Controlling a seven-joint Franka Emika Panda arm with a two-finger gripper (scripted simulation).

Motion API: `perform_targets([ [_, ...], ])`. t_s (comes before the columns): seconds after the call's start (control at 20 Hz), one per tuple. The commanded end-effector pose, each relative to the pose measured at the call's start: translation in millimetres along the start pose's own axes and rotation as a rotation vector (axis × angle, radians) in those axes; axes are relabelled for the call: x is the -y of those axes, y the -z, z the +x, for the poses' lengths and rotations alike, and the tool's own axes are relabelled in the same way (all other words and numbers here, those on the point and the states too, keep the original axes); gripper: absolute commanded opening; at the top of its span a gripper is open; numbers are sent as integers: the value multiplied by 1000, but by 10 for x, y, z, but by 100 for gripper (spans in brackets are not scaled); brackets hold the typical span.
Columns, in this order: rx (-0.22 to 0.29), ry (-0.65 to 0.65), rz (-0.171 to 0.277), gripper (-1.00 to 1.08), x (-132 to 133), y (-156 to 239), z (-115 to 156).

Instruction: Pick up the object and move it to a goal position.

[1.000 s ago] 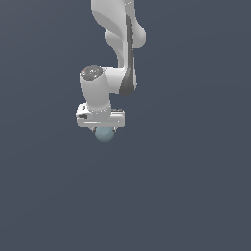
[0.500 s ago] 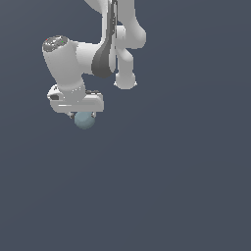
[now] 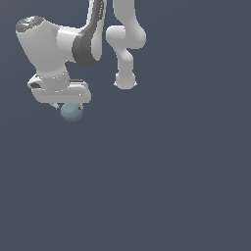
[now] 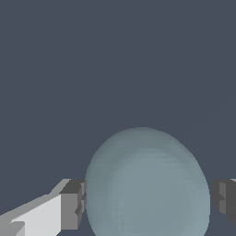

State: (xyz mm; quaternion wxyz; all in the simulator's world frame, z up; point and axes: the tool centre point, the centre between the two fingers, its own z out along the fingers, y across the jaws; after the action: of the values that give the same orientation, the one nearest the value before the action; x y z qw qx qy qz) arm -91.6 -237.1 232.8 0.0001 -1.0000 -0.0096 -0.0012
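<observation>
Exterior view, from its left to its right: the white arm occupies the upper left, its wrist section angled down to the gripper. The sphere sits directly under the gripper body, its upper part tucked up against the underside and its lower half showing below. Further toward the view's right, a second bend of the same arm hangs down and ends in a rounded white joint. The remainder of the frame is a uniform dark slate-blue background with no visible edge, seam, wall line or horizon; it cannot be told whether this is a floor, a tabletop or open space. No shadow of the sphere is apparent on it.

Wrist view: the sphere fills the lower middle of the picture, pale blue-grey and unmarked. A grey finger pad with a white finger body behind it touches one side of the sphere, and a second grey pad sits against the opposite side. The claw is pinching the sphere between the two pads. Behind it lies the same flat dark slate-blue field, featureless.
</observation>
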Motion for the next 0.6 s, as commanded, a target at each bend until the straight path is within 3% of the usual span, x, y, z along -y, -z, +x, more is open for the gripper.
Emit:
perform_targets([
  [0.0,2,1,0,-100,-42,36,-4],
  [0.55,2,0,0,-100,-44,173,100],
])
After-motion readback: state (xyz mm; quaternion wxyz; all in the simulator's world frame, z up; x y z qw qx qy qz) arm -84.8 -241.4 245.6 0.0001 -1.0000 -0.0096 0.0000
